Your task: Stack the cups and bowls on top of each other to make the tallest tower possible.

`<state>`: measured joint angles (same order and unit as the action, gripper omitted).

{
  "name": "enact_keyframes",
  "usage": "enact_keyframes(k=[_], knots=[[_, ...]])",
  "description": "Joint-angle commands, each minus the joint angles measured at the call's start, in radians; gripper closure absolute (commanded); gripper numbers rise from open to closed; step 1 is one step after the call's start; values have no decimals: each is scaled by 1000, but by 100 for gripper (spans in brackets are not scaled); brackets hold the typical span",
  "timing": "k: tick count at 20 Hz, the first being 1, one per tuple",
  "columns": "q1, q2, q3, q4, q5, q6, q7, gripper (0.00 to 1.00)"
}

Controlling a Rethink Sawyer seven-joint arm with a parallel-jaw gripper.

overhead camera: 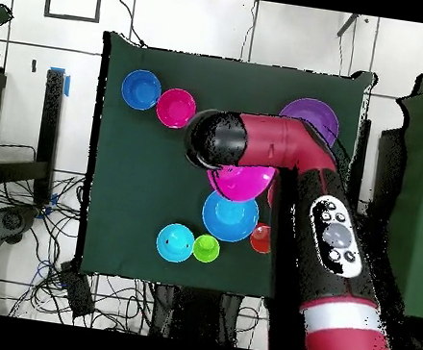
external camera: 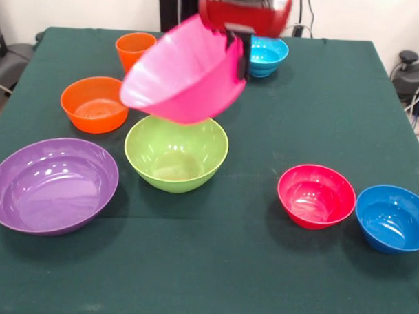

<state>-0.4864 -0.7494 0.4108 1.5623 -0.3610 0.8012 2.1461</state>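
Pink bowl tilted in midair above lime green bowl, rim clamped by end effector.

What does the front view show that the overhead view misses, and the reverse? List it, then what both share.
Front only: the lime green bowl and the orange bowl. Overhead only: the large blue bowl and the light green cup. Both: the lifted pink bowl, the purple bowl and the red bowl.
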Motion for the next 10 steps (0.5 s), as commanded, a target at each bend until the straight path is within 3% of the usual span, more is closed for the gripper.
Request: enact_keyframes(k=[1,10], knots=[[-47,-133,96,56,72,262,-252,100],[-1,-143,102,103,76,187,-119,100]])
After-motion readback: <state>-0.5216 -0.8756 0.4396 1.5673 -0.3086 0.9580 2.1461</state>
